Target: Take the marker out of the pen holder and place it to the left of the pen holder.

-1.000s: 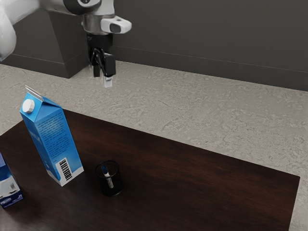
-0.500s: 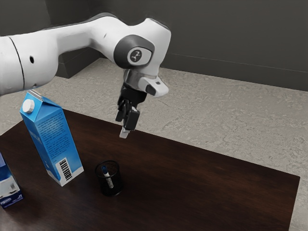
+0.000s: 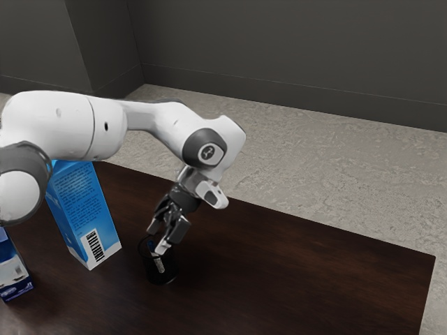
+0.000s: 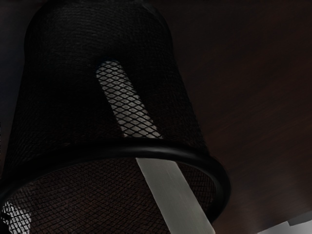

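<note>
Claw (image 3: 160, 239) open, two fingers set apart, nothing gripped. We have it tipped at a slant, low over the mouth of the pen holder (image 3: 165, 276), tips close to the rim; can't tell if they touch it. Marker (image 3: 160, 265) is in the holder, leaning, blue at its upper end in the exterior view. In the wrist view we get its pale shaft, part through the dark mesh, part past the round black rim. Holder stands upright on the dark brown worktop (image 3: 300, 269). Tall blue carton (image 3: 82, 209) stands just beside it, on the exterior view's left, upper part behind our white arm (image 3: 112, 125). Second, smaller-looking carton (image 3: 12, 271), blue and white, sits at the exterior view's left edge, cut off by the frame. Pale floor (image 3: 314, 167) and dark wall (image 3: 293, 56) behind.
</note>
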Robot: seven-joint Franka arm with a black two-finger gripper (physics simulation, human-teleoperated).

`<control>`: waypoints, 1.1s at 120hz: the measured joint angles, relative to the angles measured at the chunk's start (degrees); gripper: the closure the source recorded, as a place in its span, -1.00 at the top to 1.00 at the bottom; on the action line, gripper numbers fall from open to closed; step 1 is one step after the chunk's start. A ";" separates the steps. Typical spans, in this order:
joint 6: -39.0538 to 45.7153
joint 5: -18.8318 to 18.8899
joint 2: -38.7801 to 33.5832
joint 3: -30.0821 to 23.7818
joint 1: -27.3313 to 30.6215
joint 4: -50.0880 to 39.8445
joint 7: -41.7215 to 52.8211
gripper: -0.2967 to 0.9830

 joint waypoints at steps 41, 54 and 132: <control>-0.28 1.26 0.75 1.09 -0.41 0.58 -1.97 -0.26; -1.45 1.32 0.33 1.18 -0.38 0.65 -2.41 -0.43; -16.51 5.43 -7.60 3.89 0.45 0.87 -5.12 -0.69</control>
